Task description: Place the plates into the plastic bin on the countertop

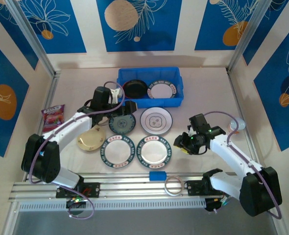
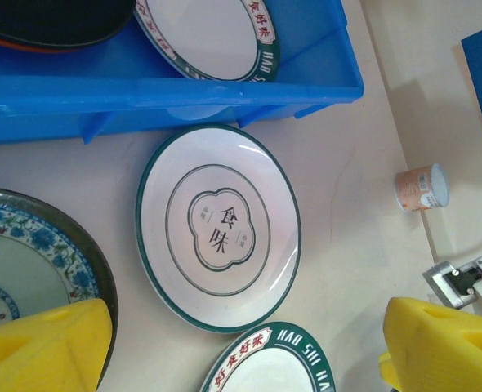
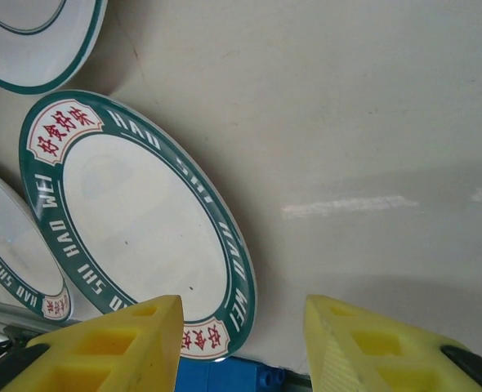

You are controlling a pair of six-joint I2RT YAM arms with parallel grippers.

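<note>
A bright blue rectangular plastic bin [image 1: 144, 102] is set at the far side of the pale beige worktop [image 1: 203, 98]. Inside it, a black round plate [image 1: 134, 88] is laid at the left and a white round plate with a dark green lettered rim [image 1: 162, 91] at the right. In the left wrist view an orange edge is seen under the black plate.

Five plates are left on the worktop in front of the bin. A dark teal patterned plate [image 1: 122, 123] and a white plate with a grey-green central motif [image 1: 156, 120] are placed side by side just before the bin's near wall. A cream plate [image 1: 90, 141] is found further left. Two more green-rimmed white plates, the left front plate [image 1: 118, 151] and the right front plate [image 1: 153, 150], are laid nearest the arms.

The left gripper [image 1: 116, 94] is held above the left end of the bin's near wall. Its yellow fingers [image 2: 45, 351] are spread wide and nothing is held between them. The right gripper [image 1: 183, 143] is held low, just beside the right front plate. Its yellow fingers [image 3: 388, 351] are parted, with the plate's green rim and bare worktop seen in the gap, and a small blue block [image 3: 225, 376] is seen low between them.

A pink snack packet [image 1: 53, 116] is seen at the left edge, a clear tape ring [image 1: 173, 186] on the near rail, and a small peach tub with a pale lid [image 2: 421, 188] at the right.
</note>
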